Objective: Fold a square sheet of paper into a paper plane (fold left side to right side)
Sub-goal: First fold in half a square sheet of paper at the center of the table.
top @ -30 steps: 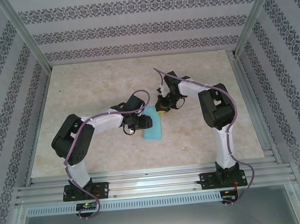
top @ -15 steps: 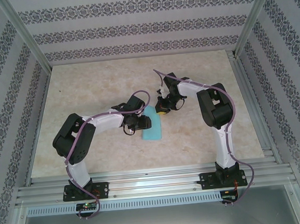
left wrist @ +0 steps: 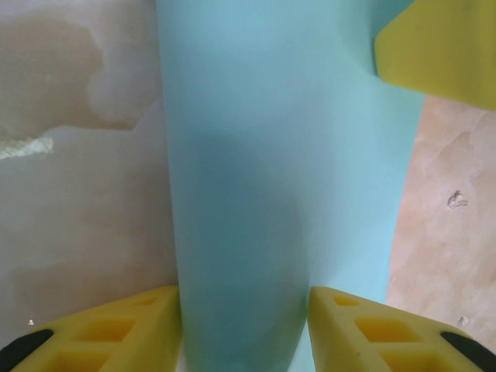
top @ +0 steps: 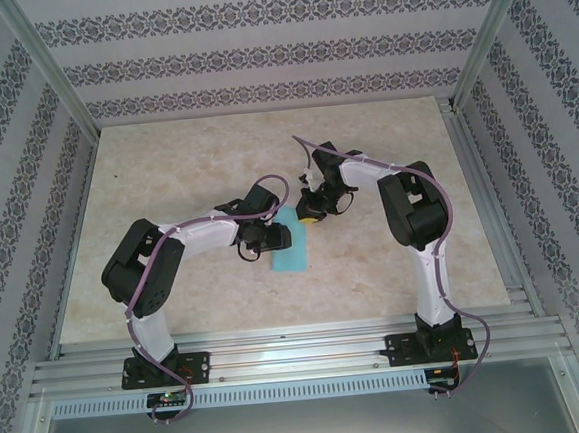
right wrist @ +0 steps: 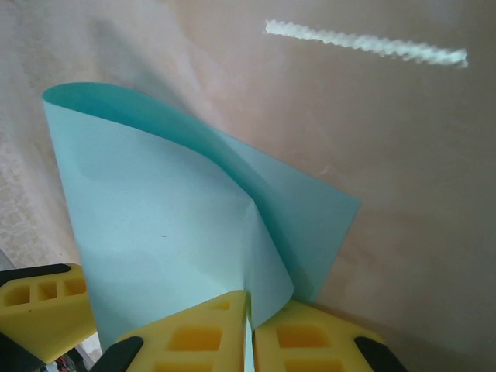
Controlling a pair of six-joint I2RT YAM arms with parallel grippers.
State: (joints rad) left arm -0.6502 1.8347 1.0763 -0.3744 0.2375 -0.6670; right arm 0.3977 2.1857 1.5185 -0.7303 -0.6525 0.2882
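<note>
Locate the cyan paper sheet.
In the top view the square sheet of paper lies mid-table, the left gripper over its left side, the right gripper pinching its far edge.

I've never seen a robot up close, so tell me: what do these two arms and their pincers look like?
The left arm and right arm match: white tube links, chunky black joints, black bases. A purple cable loops along each. The fingers are bright yellow plastic blocks with hollow square pockets and black trim.
</note>
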